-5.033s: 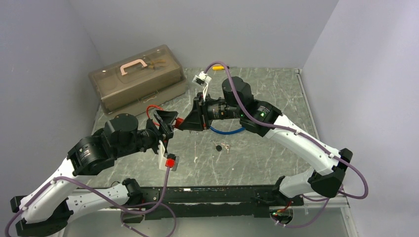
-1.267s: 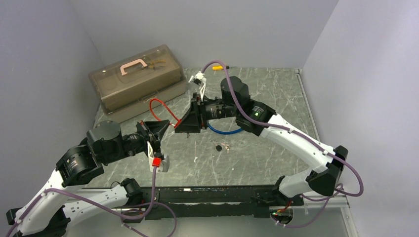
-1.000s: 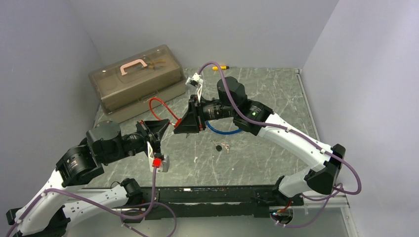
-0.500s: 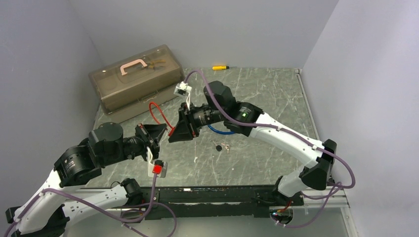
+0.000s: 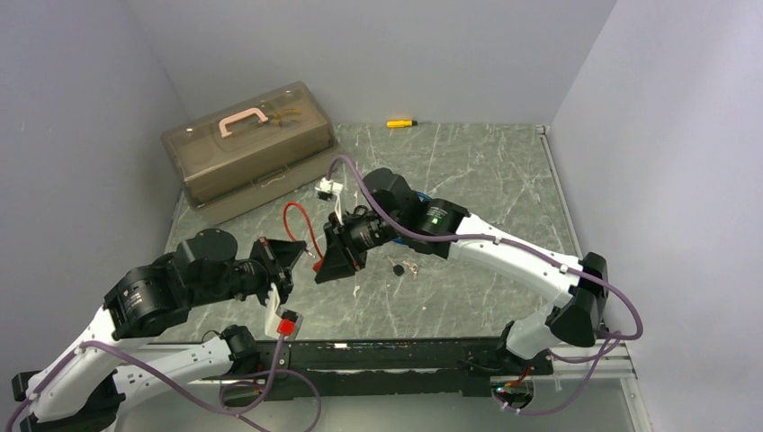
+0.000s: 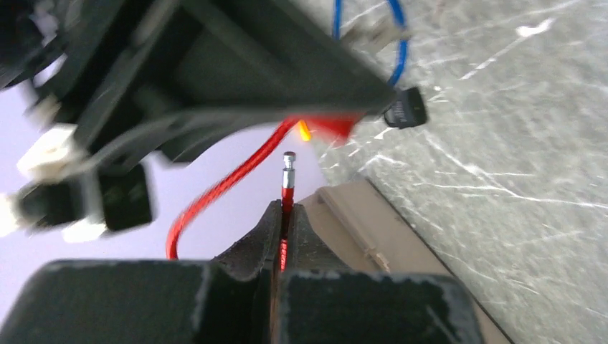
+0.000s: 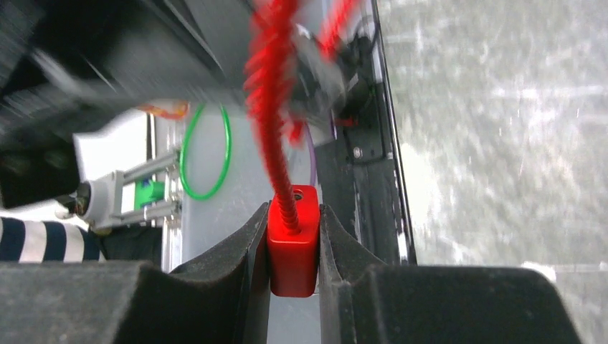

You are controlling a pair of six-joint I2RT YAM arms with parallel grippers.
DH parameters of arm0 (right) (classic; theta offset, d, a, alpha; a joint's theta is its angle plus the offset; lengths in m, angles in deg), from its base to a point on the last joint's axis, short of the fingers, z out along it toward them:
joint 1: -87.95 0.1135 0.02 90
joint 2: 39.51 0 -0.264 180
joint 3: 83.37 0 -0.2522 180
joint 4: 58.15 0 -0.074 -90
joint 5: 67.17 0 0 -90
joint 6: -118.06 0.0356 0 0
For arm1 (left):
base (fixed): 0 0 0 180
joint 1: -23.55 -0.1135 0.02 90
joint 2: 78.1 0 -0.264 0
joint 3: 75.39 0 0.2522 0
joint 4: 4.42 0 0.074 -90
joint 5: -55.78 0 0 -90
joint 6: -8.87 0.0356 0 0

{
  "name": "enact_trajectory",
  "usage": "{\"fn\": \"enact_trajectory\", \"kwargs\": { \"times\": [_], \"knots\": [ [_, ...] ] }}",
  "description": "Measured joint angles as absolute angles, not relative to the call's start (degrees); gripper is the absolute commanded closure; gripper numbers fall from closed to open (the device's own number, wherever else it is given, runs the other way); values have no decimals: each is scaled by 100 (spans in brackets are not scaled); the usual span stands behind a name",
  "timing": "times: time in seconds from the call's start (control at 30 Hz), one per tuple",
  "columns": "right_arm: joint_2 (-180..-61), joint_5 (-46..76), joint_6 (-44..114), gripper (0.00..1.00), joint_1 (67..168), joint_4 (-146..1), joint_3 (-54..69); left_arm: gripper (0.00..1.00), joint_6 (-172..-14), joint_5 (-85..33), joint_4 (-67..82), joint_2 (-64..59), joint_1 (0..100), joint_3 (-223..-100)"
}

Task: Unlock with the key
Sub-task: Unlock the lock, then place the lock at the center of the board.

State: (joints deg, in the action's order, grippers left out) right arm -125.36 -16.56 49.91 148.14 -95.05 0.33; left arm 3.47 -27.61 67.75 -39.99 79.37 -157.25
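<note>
Left gripper is shut tight on the free end of the red cable; right gripper is clamped on the red lock body.
Over the last second both arms have dropped a little toward the near side of the table. The cable's metal pin stands bare above the left fingers, outside the lock body, so the lock looks already open. The key lies on the table beneath the right arm, apart from both grippers.

Red lock w/ red cable, blk key.
</note>
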Motion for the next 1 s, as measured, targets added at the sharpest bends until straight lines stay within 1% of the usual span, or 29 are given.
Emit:
{"fn": "enact_trajectory", "kwargs": {
  "times": [0.1,0.27,0.3,0.33,0.37,0.43,0.47,0.6,0.7,0.9,1.0],
  "knots": [
    [-12278,-1672,4829,100,14746,-9918,356,100,338,-2870,6520,-4001,7913,-15854],
    [-11707,-1595,4772,100,14350,-10298,1265,100,49,-2824,5962,-4065,7867,-16496],
    [-11631,-1567,4774,100,14280,-10309,1361,97,12,-2790,5914,-4089,7849,-16535],
    [-11567,-1549,4781,100,14243,-10294,1410,83,-27,-2741,5890,-4137,7832,-16538],
    [-11521,-1530,4796,100,14230,-10279,1420,64,-40,-2715,5901,-4161,7821,-16522],
    [-11430,-1495,4820,100,14191,-10217,1420,6,-18,-2669,5943,-4181,7799,-16476],
    [-11410,-1490,4822,100,14171,-10198,1420,1,-75,-2645,5964,-4189,7784,-16428],
    [-11495,-1488,4895,100,14020,-10036,1289,1,-303,-2604,6056,-4174,7762,-16262],
    [-11661,-1503,4956,100,13824,-9876,1217,1,-720,-2577,6137,-4074,7718,-16411],
    [-12234,-1604,5065,100,13585,-9361,1158,1,-2058,-2652,6319,-3333,7567,-17836],
    [-12595,-1737,5166,100,13605,-9103,1084,0,-2692,-2706,6220,-3158,7390,-18124]
  ]
}}
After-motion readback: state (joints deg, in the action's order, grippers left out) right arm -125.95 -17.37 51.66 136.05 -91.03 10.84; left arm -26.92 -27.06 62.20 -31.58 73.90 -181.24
